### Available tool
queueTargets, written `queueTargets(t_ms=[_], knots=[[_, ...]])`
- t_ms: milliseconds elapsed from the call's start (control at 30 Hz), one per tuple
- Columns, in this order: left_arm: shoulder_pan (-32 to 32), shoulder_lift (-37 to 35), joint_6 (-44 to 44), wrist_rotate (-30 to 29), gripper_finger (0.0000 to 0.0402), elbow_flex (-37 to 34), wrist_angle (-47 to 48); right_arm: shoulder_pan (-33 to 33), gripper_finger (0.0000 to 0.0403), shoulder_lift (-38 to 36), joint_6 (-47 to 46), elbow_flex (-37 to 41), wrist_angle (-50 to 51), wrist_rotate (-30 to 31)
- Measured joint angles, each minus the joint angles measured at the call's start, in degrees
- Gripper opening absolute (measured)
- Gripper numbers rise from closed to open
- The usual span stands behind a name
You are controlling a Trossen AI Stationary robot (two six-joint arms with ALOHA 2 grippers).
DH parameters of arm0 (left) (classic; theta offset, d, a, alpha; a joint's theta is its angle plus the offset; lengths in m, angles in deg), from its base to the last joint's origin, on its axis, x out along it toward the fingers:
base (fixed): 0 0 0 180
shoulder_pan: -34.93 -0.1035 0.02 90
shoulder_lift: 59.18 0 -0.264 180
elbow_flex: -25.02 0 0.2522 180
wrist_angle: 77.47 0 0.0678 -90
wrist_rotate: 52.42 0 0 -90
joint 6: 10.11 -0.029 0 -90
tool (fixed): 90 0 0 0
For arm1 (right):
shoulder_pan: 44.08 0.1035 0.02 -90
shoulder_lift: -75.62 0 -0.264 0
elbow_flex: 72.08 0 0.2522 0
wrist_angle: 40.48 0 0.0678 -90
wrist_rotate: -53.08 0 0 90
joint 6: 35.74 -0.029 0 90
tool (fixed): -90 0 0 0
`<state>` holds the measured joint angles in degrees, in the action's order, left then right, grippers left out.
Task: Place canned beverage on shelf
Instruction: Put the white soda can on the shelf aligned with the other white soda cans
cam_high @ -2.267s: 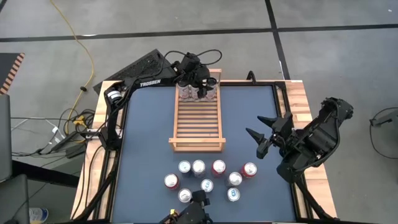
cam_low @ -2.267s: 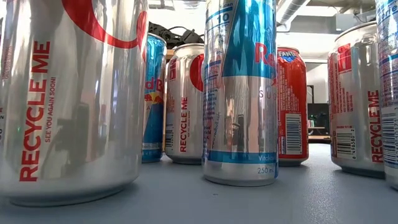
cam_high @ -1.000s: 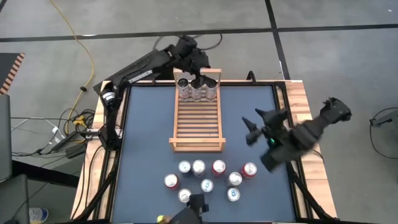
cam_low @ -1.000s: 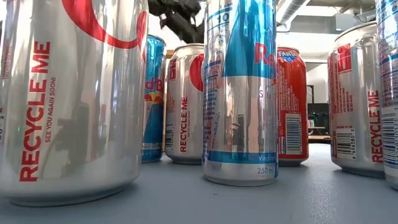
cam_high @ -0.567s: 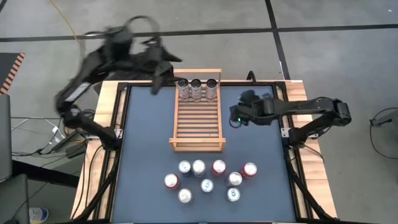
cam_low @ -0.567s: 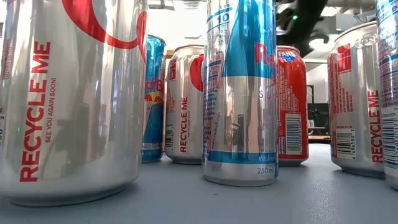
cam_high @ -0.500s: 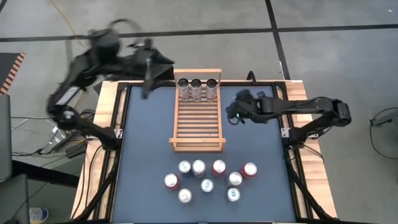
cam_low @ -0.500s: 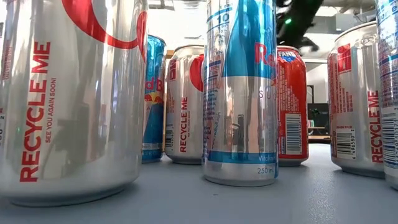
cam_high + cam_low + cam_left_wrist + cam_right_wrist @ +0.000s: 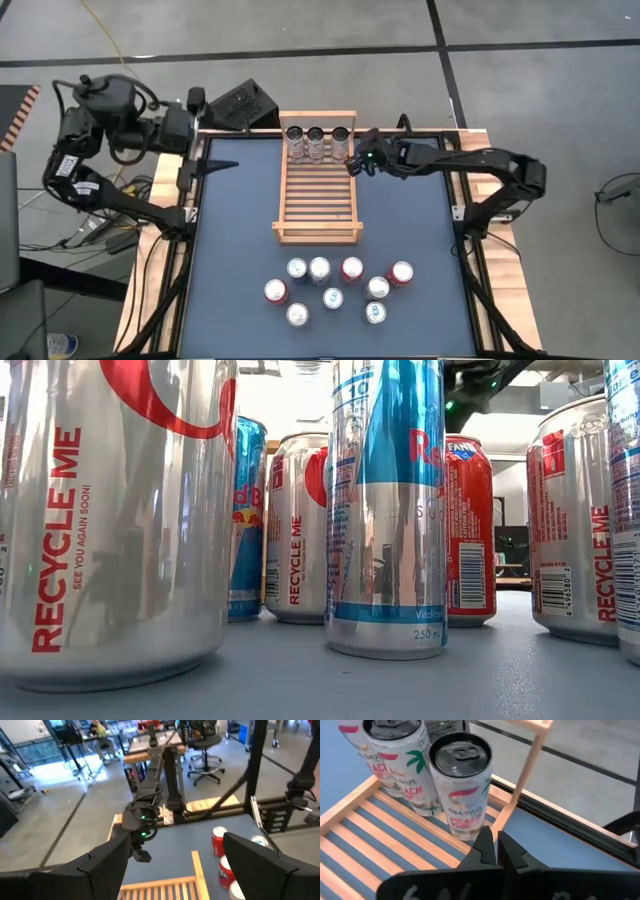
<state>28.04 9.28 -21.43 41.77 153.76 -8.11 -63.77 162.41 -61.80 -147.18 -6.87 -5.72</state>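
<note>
Right tool [image 9: 352,166]: clenched, empty, beside the shelf [image 9: 316,190]; high view.
Right wrist view: can [image 9: 461,785] label seen.
Left tool [image 9: 212,168]: released, far-left desk edge.

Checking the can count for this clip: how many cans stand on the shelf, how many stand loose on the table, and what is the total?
Cans on the shelf, in a row at its far end: 3
Cans loose on the table, grouped near the front edge: 9
Total: 12 cans
</note>
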Motion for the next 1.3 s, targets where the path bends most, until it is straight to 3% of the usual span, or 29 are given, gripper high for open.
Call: queueTargets(t_ms=[300,533,1300], knots=[[3.9,0.0,0.6,-5.4,0.0306,0.0,0.8,-2.1,0.0000,5.9,1.3,-0.1,-6.6,-4.0],[4.7,0.0,0.5,-5.8,0.0306,0.0,1.3,-2.6,0.0000,8.6,2.0,-0.1,-12.0,-7.4],[4.7,0.2,-1.0,-6.1,0.0306,0.0,2.2,-2.7,0.0000,8.9,6.8,-0.1,-20.3,-9.4]])
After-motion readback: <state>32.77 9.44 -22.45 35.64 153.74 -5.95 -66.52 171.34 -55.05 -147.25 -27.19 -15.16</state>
